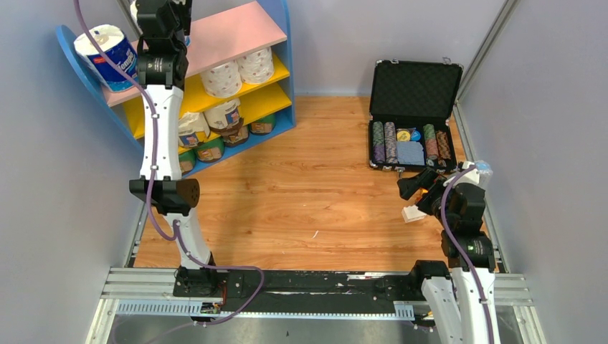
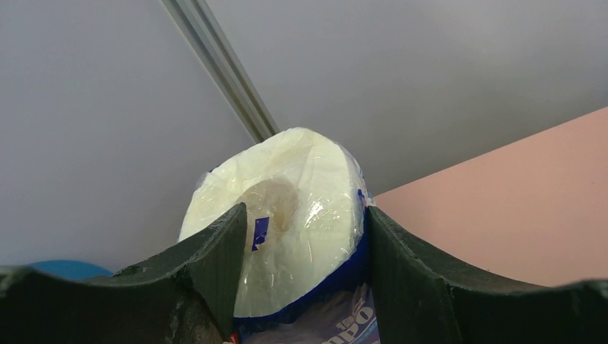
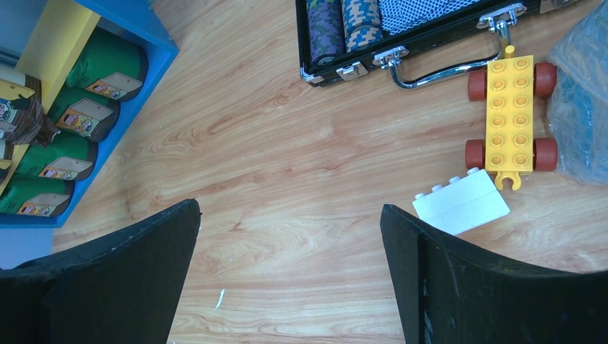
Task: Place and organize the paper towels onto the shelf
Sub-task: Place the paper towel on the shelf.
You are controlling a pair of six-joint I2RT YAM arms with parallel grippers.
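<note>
The shelf [image 1: 236, 29] stands at the far left, with a pink top board [image 2: 516, 193]. My left gripper [image 1: 162, 16] is raised over the top board and is shut on a blue-white printed paper towel roll [image 2: 287, 208], one finger on each side. Another blue-white roll [image 1: 107, 56] stands on the top board's left end. Two bare white rolls [image 1: 236, 72] sit on the upper yellow board, cream-wrapped rolls [image 1: 222, 113] on the lower one, and green-wrapped rolls [image 3: 107, 68] at the bottom. My right gripper [image 3: 290, 215] is open and empty above the table, near the case [image 1: 412, 188].
An open black case [image 1: 412, 89] with poker chip stacks sits at the back right. A yellow brick car [image 3: 510, 111], a white brick [image 3: 462, 204] and a bluish plastic bag [image 3: 584, 107] lie in front of it. Grey walls enclose the table.
</note>
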